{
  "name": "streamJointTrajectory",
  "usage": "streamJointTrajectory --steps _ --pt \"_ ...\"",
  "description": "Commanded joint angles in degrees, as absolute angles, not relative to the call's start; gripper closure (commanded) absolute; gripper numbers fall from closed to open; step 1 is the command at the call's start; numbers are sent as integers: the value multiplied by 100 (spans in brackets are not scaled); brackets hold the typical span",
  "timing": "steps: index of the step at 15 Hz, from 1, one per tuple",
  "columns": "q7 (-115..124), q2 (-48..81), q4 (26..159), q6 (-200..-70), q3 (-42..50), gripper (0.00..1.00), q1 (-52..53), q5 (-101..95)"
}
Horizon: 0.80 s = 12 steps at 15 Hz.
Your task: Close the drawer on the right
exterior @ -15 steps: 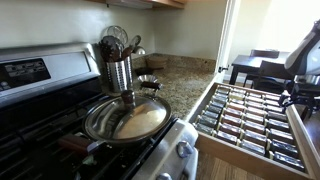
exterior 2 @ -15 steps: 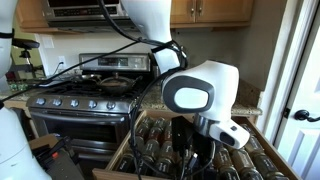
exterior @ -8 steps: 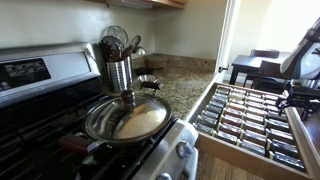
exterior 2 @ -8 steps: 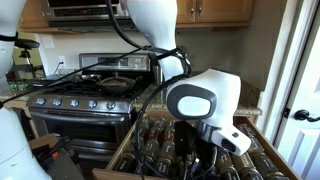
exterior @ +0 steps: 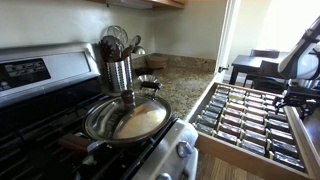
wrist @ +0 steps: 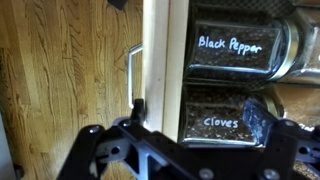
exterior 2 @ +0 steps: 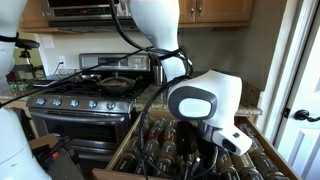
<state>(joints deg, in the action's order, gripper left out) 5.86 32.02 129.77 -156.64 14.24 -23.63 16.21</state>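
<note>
The drawer [exterior: 238,157] stands pulled far out at the right of the counter, its rows of silver-lidded spice jars [exterior: 250,115] exposed. It also fills the bottom of an exterior view, where its wooden rim [exterior 2: 126,150] shows. My gripper [exterior: 293,97] hangs over the drawer's outer end, below the big white wrist [exterior 2: 200,100]. In the wrist view the gripper [wrist: 198,118] is open. One fingertip [wrist: 138,108] lies outside the pale front panel [wrist: 156,60]. The other fingertip [wrist: 258,120] is inside, over the jar labelled Cloves [wrist: 215,118]. Nothing is held.
A gas stove [exterior 2: 90,100] with a lidded pan [exterior: 125,118] stands beside the drawer. A metal utensil holder [exterior: 118,70] sits on the granite counter [exterior: 185,75]. Wood floor [wrist: 70,70] lies beyond the drawer front. A white door [exterior 2: 300,80] is close by.
The wrist has shifted slightly sideways and lower over the drawer's front end. The gripper has stayed open and the drawer has not moved.
</note>
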Motion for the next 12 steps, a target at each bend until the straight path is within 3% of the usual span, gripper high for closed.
streamJointTrajectory --steps 1,12 --pt "574 3287 12778 -15738 1163 0 -2462 1837" --pt "863 3250 12376 -15293 983 0 -2156 1823"
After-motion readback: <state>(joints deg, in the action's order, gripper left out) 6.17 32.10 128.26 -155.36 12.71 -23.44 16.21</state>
